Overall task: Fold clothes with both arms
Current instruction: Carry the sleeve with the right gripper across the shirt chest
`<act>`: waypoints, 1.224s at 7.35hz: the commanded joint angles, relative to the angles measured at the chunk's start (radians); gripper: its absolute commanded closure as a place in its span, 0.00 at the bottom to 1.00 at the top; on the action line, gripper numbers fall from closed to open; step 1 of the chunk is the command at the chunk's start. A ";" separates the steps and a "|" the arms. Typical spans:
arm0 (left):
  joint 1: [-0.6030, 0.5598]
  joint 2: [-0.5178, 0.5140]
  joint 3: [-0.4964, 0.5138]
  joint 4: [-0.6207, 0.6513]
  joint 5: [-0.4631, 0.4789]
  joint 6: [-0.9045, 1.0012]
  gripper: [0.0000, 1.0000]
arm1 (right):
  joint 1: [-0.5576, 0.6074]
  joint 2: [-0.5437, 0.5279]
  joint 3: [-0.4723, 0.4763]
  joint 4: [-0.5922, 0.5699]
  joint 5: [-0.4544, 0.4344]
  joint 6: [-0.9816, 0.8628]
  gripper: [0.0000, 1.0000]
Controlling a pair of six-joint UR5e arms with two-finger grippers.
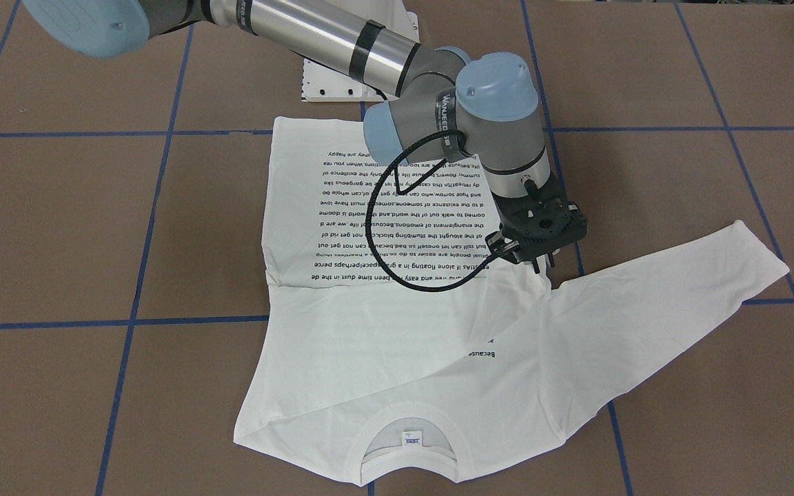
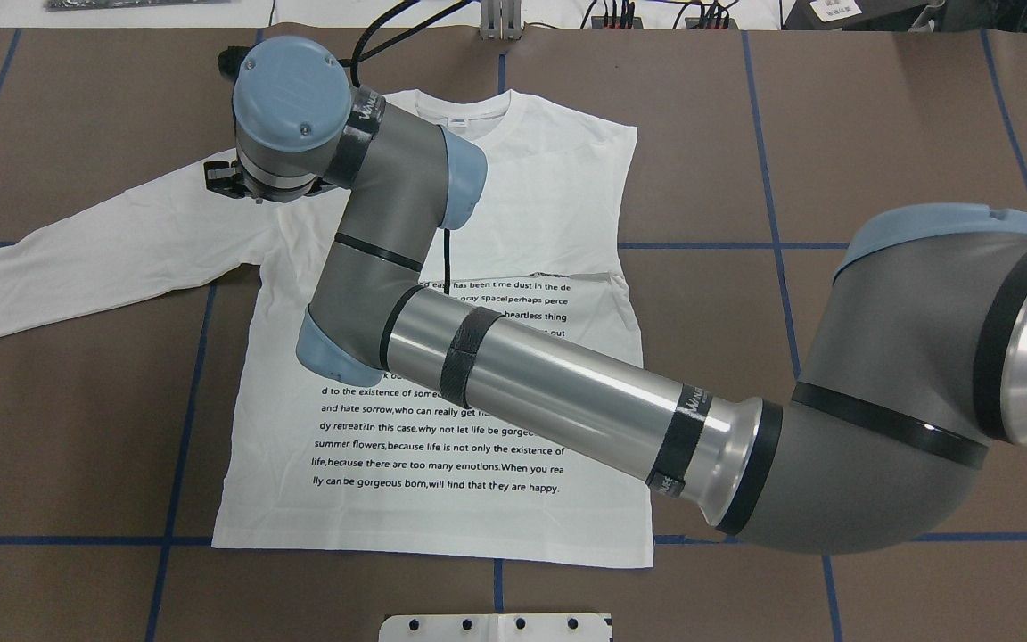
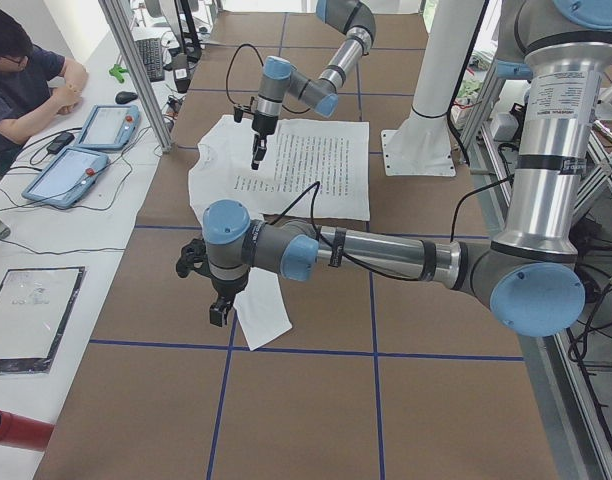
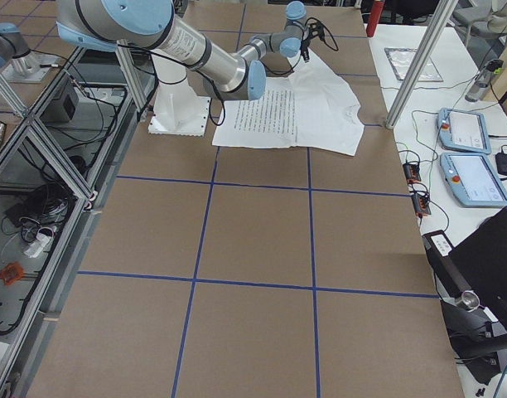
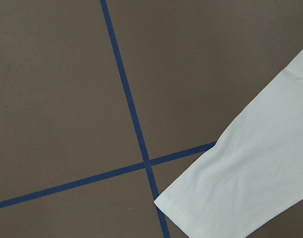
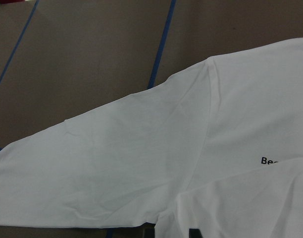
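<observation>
Brown tabletop (image 2: 879, 134) gridded with blue tape carries the white long-sleeved T-shirt (image 2: 389, 504) face up, one sleeve (image 1: 369, 317) folded over its chest, the other sleeve (image 2: 103, 259) stretched toward the robot's left — probably the next fold. The grey-and-silver right arm (image 2: 567, 392) reaches across so its black gripper (image 1: 544, 265) hovers at that sleeve's armpit, jaws seemingly apart; the left gripper (image 3: 220, 312) hangs above the cuff (image 5: 230, 188), its jaws impossible to judge.

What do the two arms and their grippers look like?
Both the right arm and left arm are silver tubes with grey joints and light blue caps. Black straps with white lettering hold a looping black cable. The right gripper and left gripper are black.
</observation>
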 commanded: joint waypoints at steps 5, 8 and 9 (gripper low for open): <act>0.087 0.036 0.158 -0.447 0.009 -0.495 0.00 | 0.060 -0.070 0.222 -0.308 0.043 0.154 0.00; 0.233 0.110 0.135 -0.502 0.073 -0.735 0.00 | 0.229 -0.208 0.406 -0.662 0.275 -0.104 0.00; 0.286 0.110 0.138 -0.501 0.101 -0.772 0.01 | 0.273 -0.324 0.535 -0.730 0.319 -0.199 0.00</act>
